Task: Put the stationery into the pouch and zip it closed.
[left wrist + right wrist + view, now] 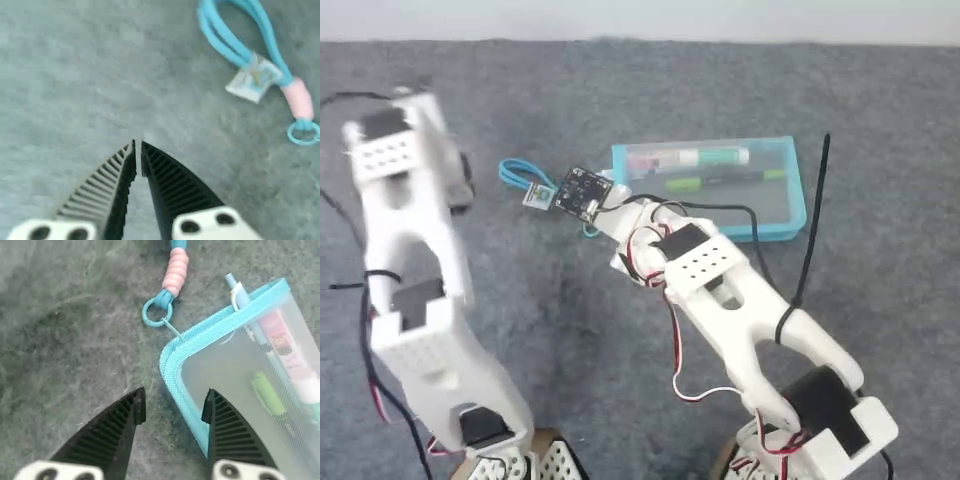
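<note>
Grey carpet [560,300], right hand [175,397] spread over pouch [225,370] corner, left hand [138,150] closed

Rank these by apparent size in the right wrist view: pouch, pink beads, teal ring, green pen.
1. pouch, by far the largest.
2. green pen and pink beads: they look alike, so they are left unranked.
3. teal ring, smallest.

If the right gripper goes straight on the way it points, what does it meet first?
Likely the pouch corner, just ahead between the open fingers of the right gripper; height above it is unclear.
</note>
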You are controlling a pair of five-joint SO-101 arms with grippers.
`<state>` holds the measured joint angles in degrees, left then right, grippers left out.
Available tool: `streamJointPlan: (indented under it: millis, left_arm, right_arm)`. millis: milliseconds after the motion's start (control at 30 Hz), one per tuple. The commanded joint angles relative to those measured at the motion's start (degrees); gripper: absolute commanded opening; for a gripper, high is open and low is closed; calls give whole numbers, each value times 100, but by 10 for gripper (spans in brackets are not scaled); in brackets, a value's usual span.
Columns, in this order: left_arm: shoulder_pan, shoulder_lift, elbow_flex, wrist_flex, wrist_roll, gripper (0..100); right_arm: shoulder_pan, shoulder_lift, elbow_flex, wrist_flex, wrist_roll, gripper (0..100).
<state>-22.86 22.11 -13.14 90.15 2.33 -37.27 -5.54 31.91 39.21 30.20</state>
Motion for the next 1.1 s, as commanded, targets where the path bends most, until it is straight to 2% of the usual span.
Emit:
streamJointPlan:
  millis: [0,133,233,333,733,1067]
  left_arm:
    - [167,-976,1218,-844,369,14]
    - [413,-1292,2334,-1925,536,14]
    - [501,-1389,2774,-2418,519,14]
    - [466,-1354,2862,-2708,510,14]
    - [914,-949,2967,-3156,466,13]
    - [862,-1011,3073,-3200,264,12]
  right_arm:
    - [13,-330,-53,-119,-62,199]
    - [13,-330,-53,-101,-9,199]
    - [13,-321,-53,-119,-26,199]
    - [119,-321,-62,-233,-475,202]
    - [295,136,62,-514,-404,203]
    - [295,180,62,-505,-211,199]
